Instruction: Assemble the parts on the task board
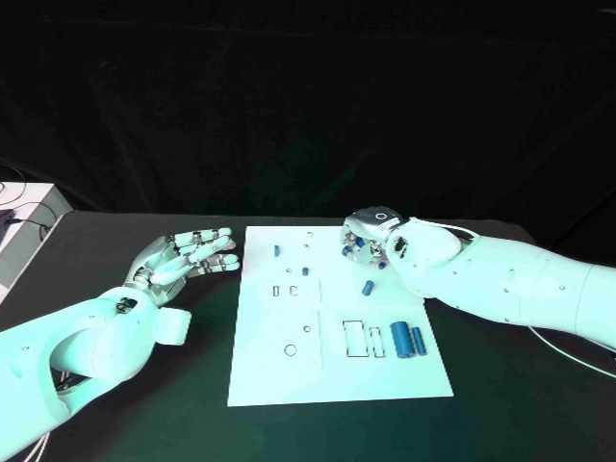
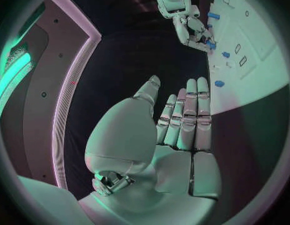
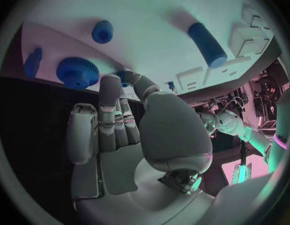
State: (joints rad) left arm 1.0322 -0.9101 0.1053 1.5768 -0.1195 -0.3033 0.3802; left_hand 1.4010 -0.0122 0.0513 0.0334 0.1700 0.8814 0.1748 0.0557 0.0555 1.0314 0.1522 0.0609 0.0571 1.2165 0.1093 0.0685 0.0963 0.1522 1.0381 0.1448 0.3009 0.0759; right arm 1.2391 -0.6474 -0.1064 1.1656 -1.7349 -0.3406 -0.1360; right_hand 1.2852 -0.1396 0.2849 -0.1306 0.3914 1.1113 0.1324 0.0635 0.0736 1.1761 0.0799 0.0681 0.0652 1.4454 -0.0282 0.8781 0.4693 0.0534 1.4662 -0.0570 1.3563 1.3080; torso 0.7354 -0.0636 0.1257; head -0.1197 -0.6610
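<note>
The black table [image 1: 114,404] carries the white task board [image 1: 329,375] at its centre, a long plate running from 12 to 6 o'clock. The left hand [image 1: 186,256] hovers above the table just beside the board's 9 o'clock edge, palm flat, fingers straight and side by side with the thumb a little apart, holding nothing; the left wrist view shows the same flat hand [image 2: 176,130] with the board's edge beyond its fingertips. The right hand [image 1: 371,241] hangs over the board's 1 o'clock corner, fingers pointing down at the plate; in the right wrist view its thumb and a finger [image 3: 110,92] meet on a small blue part [image 3: 124,76] at the board surface, a light pinch as far as can be told. Near that hand stand a blue gear [image 3: 77,71] and a short blue peg [image 3: 102,31]. Two blue cylinders [image 1: 408,340] lie side by side at 4 o'clock on the board, a smaller blue piece [image 1: 370,286] at 2 o'clock.
</note>
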